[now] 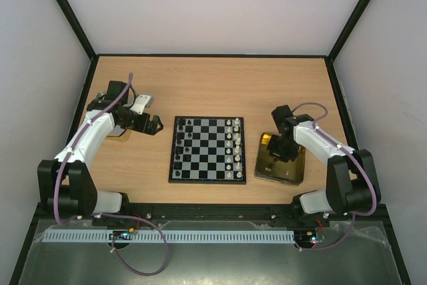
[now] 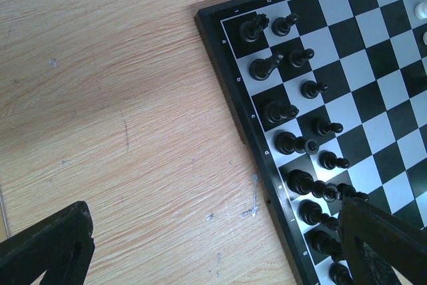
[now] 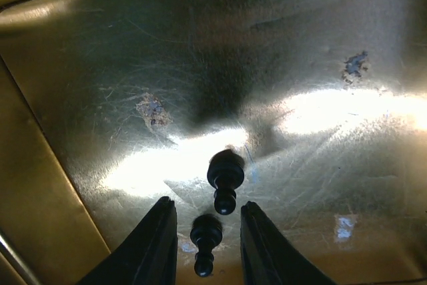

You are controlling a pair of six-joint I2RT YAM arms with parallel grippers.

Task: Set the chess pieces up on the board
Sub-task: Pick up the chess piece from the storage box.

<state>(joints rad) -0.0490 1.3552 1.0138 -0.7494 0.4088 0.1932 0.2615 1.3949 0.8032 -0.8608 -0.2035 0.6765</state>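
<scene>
1. Two black pawns lie in the gold tin (image 3: 80, 65), R of the board (image 1: 208, 149). Near pawn (image 3: 205, 243) and far pawn (image 3: 225, 179) both have the long axis running along the gripper's reach, narrow end toward the wrist cam, wide end away.
2. Right gripper (image 3: 207, 203): jaws part-spread, straddling the near pawn, a gap each side, no contact seen. Far pawn sits just past the tips.
3. Board is mid-table: black pieces (image 2: 287, 108) upright in two files along its L edge, white pieces (image 1: 233, 145) along the R edge.
4. Left gripper (image 1: 150, 113): jaws spread wide, holding nothing, over bare table (image 1: 200, 85) just L of the board.
</scene>
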